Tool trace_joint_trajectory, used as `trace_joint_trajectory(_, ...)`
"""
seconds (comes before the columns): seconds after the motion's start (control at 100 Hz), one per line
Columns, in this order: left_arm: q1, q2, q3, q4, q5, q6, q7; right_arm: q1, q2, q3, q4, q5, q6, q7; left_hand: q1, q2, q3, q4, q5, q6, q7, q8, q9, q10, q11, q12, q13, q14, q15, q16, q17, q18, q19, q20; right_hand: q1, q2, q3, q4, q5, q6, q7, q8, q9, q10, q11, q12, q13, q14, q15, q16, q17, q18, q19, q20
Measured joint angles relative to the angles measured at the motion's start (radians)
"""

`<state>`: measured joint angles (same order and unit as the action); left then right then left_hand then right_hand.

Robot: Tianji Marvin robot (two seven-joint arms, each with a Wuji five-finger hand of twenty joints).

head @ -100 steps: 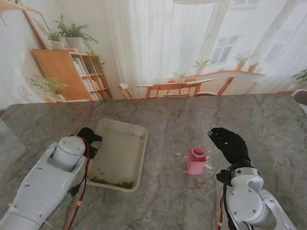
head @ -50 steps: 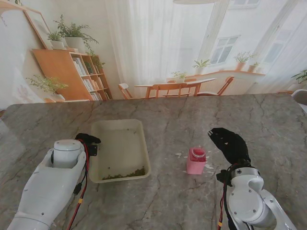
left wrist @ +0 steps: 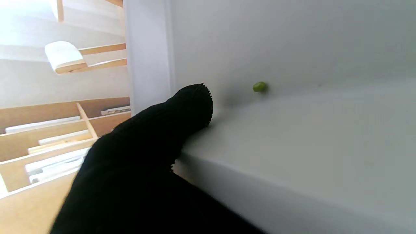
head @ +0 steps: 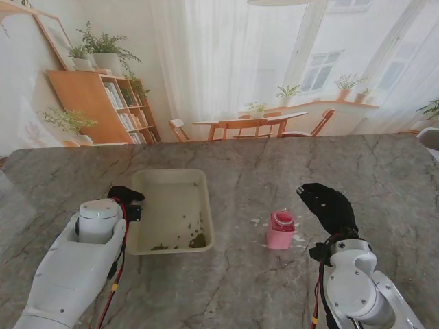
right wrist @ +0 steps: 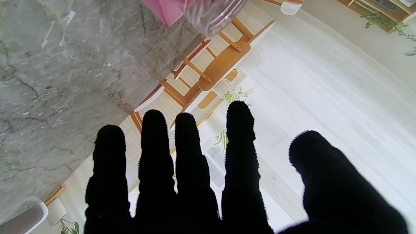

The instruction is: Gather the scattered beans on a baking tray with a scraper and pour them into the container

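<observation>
Stand view: the light, stiff baking tray, beans heaped inside, is clamped at its rim by the left hand; right hand fingers are spread.

We are looking down at a grey marble table. A cream baking tray is held tilted above it toward our left, and a pink container is standing to the right of the tray, well apart from it. Small pale flecks are lying around the container.
</observation>
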<state>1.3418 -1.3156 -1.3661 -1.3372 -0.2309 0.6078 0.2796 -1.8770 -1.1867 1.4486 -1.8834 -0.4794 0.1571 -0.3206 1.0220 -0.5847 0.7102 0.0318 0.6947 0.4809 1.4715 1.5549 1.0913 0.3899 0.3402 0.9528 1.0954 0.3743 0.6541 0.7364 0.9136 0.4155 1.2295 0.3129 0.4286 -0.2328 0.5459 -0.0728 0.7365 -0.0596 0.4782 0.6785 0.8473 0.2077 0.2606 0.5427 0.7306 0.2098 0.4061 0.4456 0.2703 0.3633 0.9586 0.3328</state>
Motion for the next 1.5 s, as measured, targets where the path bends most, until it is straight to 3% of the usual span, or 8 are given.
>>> trace_joint_trajectory(0.15,0.003,0.000,0.015,-0.027,0.006,-0.025,0.023,0.001,0.000,0.000,0.000,0.000,0.001,0.000,0.000,0.000,0.000,0.001,-0.001,0.000,0.000,0.000,0.000,-0.001,0.010,0.018,0.010,-0.002,0.016,0.045,0.008,0.000,0.011,0.056,0.000,0.000,0.000,0.000,0.000,0.000,0.000,0.000,0.000,0.000,0.000,0.000,0.000,0.000,0.000,0.000,0.000,0.000,0.000,0.000)
trace_joint_trajectory(0.57,-0.040,0.001,0.068,-0.069,0.058,-0.070,0.047,0.019,-0.001,-0.002,0.004,0.020,0.012,0.000,0.001,0.001,0.000,0.001,-0.001,-0.002,0.002,0.000,0.000,-0.005,0.013,0.029,0.011,-0.008,0.017,0.075,0.010,0.000,0.015,0.070,0.001,0.000,0.000,0.000,0.000,0.000,0.000,0.000,0.000,0.000,0.000,0.000,0.000,0.000,0.000,0.000,0.000,0.000,0.000,0.000)
trace_joint_trajectory(0.95,-0.150,-0.007,0.132,-0.062,0.077,-0.121,0.089,0.106,0.009,0.023,-0.032,0.018,0.011,0.103,0.003,0.001,0.000,0.001,-0.005,-0.002,0.005,0.000,-0.001,-0.006,0.016,0.029,0.011,-0.010,0.017,0.085,0.010,0.000,0.016,0.082,0.001,0.000,0.000,0.000,0.000,0.000,0.000,0.000,0.000,0.000,0.000,0.000,0.000,0.000,0.000,0.000,0.000,0.002,0.000,0.000)
trace_joint_trajectory(1.1,-0.201,-0.009,0.173,-0.043,0.124,-0.144,0.092,0.132,0.021,0.032,-0.049,0.009,-0.019,0.152,0.009,0.001,0.000,0.001,-0.006,-0.003,0.005,0.000,-0.001,-0.006,0.016,0.029,0.012,-0.011,0.017,0.091,0.011,0.000,0.016,0.083,0.001,0.000,0.000,0.000,0.000,0.000,0.000,0.000,0.000,0.000,0.000,0.000,0.000,0.000,0.000,0.000,0.000,0.002,0.000,0.000)
trace_joint_trajectory(1.37,-0.272,-0.042,0.232,-0.008,0.093,-0.196,0.186,0.133,0.037,0.047,-0.099,-0.034,-0.048,0.191,0.011,0.001,0.000,0.001,-0.006,-0.004,0.007,0.000,-0.001,-0.008,0.017,0.029,0.012,-0.013,0.017,0.097,0.011,0.000,0.024,0.100,0.001,0.000,0.000,0.000,0.000,0.000,0.000,0.000,0.000,0.000,0.000,0.000,0.000,0.000,0.000,0.000,0.001,0.002,0.000,0.001)
trace_joint_trajectory(1.5,-0.310,-0.064,0.258,0.014,0.041,-0.224,0.230,0.117,0.039,0.052,-0.129,-0.052,-0.048,0.194,0.012,0.001,0.000,0.001,-0.006,-0.005,0.008,0.000,-0.001,-0.009,0.018,0.031,0.015,-0.015,0.017,0.103,0.011,0.000,0.024,0.109,0.001,0.000,0.000,0.000,0.000,0.000,0.000,0.000,0.000,0.000,0.000,0.000,0.007,0.000,0.000,0.000,0.001,0.002,0.000,0.001)
